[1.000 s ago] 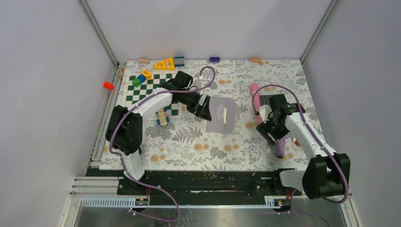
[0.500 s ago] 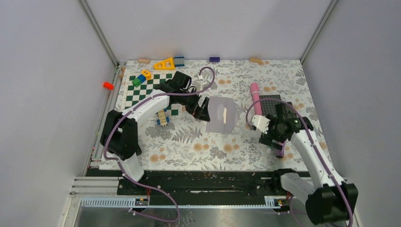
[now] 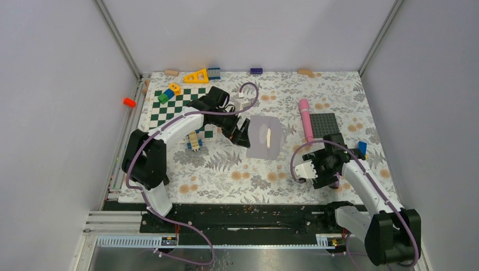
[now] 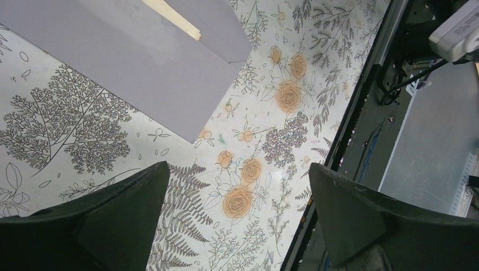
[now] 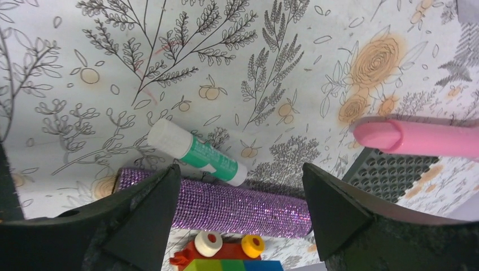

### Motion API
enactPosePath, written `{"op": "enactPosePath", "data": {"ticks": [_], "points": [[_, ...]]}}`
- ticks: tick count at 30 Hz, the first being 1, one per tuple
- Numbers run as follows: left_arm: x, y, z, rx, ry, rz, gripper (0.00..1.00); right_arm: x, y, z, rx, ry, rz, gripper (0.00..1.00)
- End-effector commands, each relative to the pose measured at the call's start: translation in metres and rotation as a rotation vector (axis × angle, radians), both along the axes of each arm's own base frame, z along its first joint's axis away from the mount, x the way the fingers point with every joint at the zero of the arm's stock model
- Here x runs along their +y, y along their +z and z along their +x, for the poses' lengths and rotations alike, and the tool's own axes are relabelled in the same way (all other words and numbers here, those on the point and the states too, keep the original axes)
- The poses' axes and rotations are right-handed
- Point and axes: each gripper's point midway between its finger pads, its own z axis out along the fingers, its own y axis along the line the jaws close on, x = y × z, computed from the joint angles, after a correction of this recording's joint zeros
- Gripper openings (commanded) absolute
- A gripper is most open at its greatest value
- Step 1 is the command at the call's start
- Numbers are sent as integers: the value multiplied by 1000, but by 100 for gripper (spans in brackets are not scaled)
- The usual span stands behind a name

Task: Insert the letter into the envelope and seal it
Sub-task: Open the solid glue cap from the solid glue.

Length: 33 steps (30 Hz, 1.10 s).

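The pale grey-lavender envelope (image 3: 261,144) lies flat at mid-table. A narrow cream strip, the letter (image 3: 269,137), shows between its body and flap. The left wrist view shows the envelope (image 4: 130,68) and the letter's strip (image 4: 172,17) at the top left. My left gripper (image 3: 244,134) is open at the envelope's left edge, with only tablecloth between its fingers (image 4: 237,175). My right gripper (image 3: 329,172) is open at the near right. It holds nothing and hangs above a green-and-white glue stick (image 5: 195,152) and a purple glitter tube (image 5: 226,206).
A pink marker (image 3: 305,118) and a dark grey studded plate (image 3: 325,124) lie right of the envelope. A small toy of coloured blocks (image 5: 226,257) sits beside the purple tube. A checkered mat (image 3: 181,104) with blocks, and a yellow triangle (image 3: 196,76), are at the far left.
My right arm has turned and come down a little and now hangs over the purple tube, its jaws a little wider. The left arm has hardly moved.
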Motion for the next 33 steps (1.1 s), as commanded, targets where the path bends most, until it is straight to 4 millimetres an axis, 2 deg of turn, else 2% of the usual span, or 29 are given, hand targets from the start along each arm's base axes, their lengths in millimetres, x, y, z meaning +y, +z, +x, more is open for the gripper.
{"op": "enactPosePath", "data": {"ticks": [1,11,20,21,23,25,26,30,33], "points": [[-4,20,-1,-62,-42,-53,99,2,-14,10,-8,87,-19,85],[-6,14,-1,-41,-49,-54,99,-9,-19,3,44,128,-93,83],[-7,13,-2,-34,-51,-56,99,-15,-40,4,126,72,-117,72],[-6,13,-1,-35,-49,-55,99,-14,-41,3,136,69,-116,69],[-6,14,-1,-38,-49,-56,99,-15,-44,1,154,66,-117,58],[-6,15,-2,-42,-50,-59,99,-14,-45,1,165,51,-109,36],[-6,17,-2,-46,-49,-62,99,-12,-44,2,165,37,-99,30],[-6,26,2,-79,-39,-71,99,5,-35,5,164,2,6,27],[-7,42,9,-134,-30,-80,99,31,-12,16,115,-9,152,25]]}}
